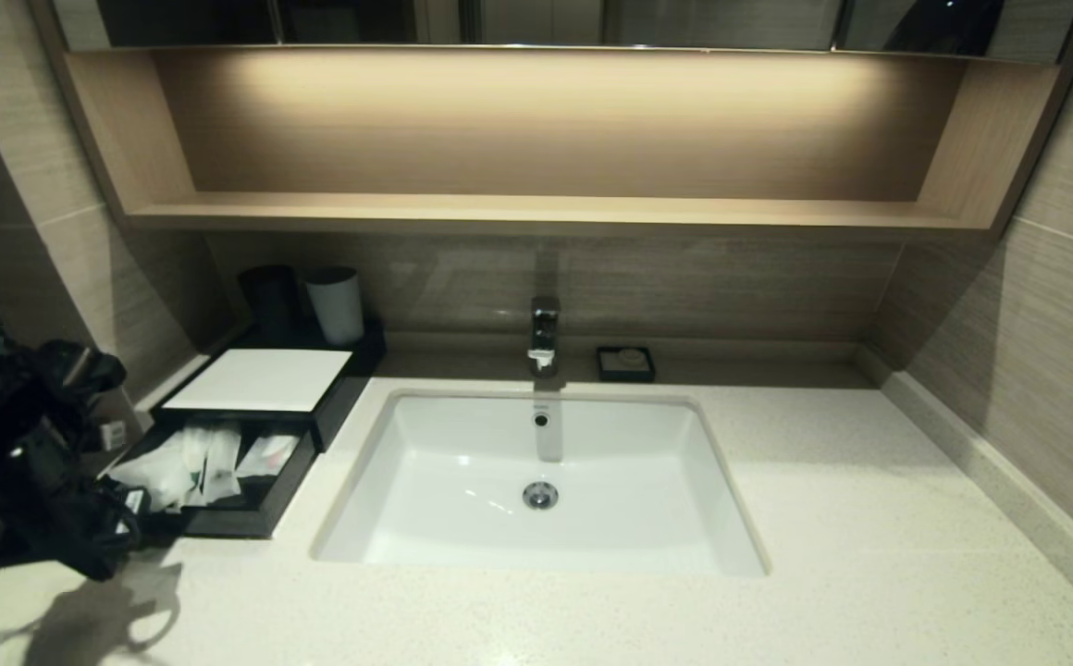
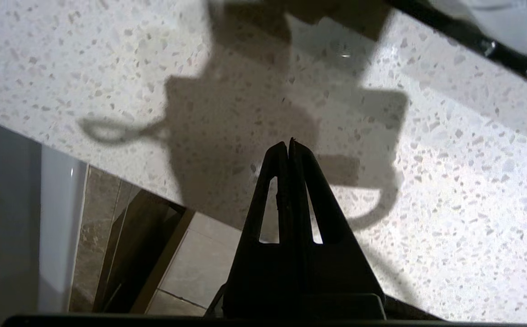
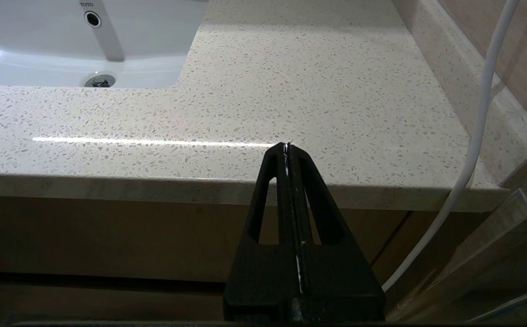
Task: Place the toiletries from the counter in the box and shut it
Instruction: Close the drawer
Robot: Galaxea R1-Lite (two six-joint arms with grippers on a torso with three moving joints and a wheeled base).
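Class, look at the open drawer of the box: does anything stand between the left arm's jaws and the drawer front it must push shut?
Nothing visible does. The left gripper, shut and empty, is beside the drawer, with toiletries lying inside.

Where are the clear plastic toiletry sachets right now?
In the head view the clear plastic toiletry sachets lie inside the open front drawer of the low black box at the counter's left end, below its white top panel, left of the white sink.
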